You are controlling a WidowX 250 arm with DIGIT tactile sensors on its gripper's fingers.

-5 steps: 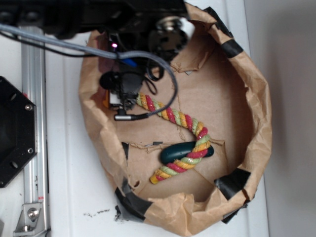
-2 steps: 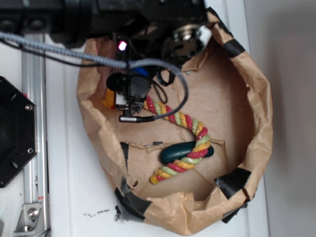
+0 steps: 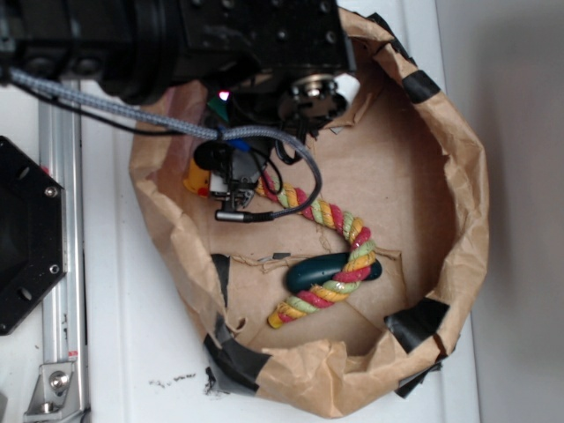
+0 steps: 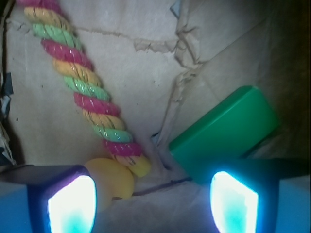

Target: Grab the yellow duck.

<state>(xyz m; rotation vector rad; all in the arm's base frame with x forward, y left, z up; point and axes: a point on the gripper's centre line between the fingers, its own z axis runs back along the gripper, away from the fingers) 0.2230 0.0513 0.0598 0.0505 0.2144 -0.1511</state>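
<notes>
Yellow duck (image 4: 112, 180) beside open end effector (image 4: 153, 204) left finger

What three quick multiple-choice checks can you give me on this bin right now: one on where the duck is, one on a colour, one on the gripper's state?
1. Where is the yellow duck relative to the gripper?
A. Just inside the finger on the image's left
B. Under the green block
C. Outside the paper bin

2. What colour is the block near the other finger?
A. Red
B. Green
C. White

3. What is the gripper's state?
A. Shut on the rope
B. Shut on the duck
C. Open, holding nothing

Answers:
1. A, the wrist view shows the duck beside that finger, touching the end of the rope.
2. B, the block is plainly green in the wrist view.
3. C, the fingers stand wide apart with bare paper between them.
</notes>
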